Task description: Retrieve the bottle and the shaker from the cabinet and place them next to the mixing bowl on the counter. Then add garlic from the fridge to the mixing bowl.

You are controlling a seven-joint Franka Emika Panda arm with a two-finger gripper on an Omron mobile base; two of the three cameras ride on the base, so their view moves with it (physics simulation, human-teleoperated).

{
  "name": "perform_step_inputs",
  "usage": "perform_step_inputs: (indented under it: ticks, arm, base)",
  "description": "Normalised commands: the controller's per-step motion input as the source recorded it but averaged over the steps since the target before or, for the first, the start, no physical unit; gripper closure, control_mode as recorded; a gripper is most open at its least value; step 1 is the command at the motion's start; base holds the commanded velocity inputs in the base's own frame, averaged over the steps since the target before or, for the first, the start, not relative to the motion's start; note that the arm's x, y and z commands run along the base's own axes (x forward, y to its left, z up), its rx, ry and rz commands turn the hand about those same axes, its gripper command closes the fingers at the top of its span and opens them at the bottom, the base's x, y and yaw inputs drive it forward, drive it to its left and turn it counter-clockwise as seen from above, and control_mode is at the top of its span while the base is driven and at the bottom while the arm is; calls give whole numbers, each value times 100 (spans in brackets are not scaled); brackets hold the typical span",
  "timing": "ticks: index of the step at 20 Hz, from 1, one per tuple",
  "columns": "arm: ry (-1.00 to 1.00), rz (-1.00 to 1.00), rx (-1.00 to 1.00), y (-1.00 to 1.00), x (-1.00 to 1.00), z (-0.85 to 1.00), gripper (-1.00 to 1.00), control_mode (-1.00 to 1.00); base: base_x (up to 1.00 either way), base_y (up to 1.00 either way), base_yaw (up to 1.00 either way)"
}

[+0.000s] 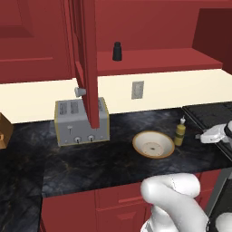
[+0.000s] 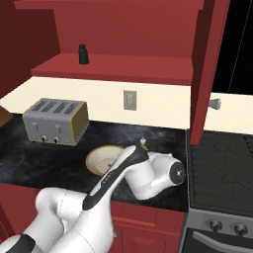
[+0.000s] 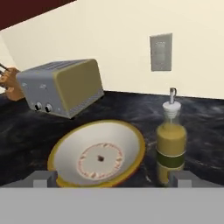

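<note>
Left base view: no brand or legible writing on anything. The bottle stands upright on the counter, just beside the mixing bowl on its right. The shaker stands on the red shelf of the cabinet, whose door hangs open over the toaster. The claw itself shows at the right edge.

Right base view: the arm reaches low over the counter, hiding part of the mixing bowl; the bottle's spout just shows above the arm. The shaker is on the shelf, well apart from the arm.

Hand view: the gripper has its tips spread wide apart, holding and touching nothing. The mixing bowl and the bottle stand side by side between and just beyond the tips, the bottle near the right tip. The toaster and a wall socket lie behind.
</note>
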Motion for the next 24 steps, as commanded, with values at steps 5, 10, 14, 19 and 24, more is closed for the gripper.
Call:
perform_step_inputs:
  ticks: [5,10,14,19,24]
  arm:
    - [0,-13,0,50,-33,100,-100,-100]
    - [5,0,0,58,-18,100,-100,-100]
    - [7,0,0,55,-19,100,-100,-100]
    - [12,1,0,29,-8,100,-100,-100]
    - [7,0,0,43,-1,100,-100,-100]
  base:
    - [0,0,0]
    - [0,0,0]
    - [0,0,0]
    - [0,0,0]
    - [0,0,0]
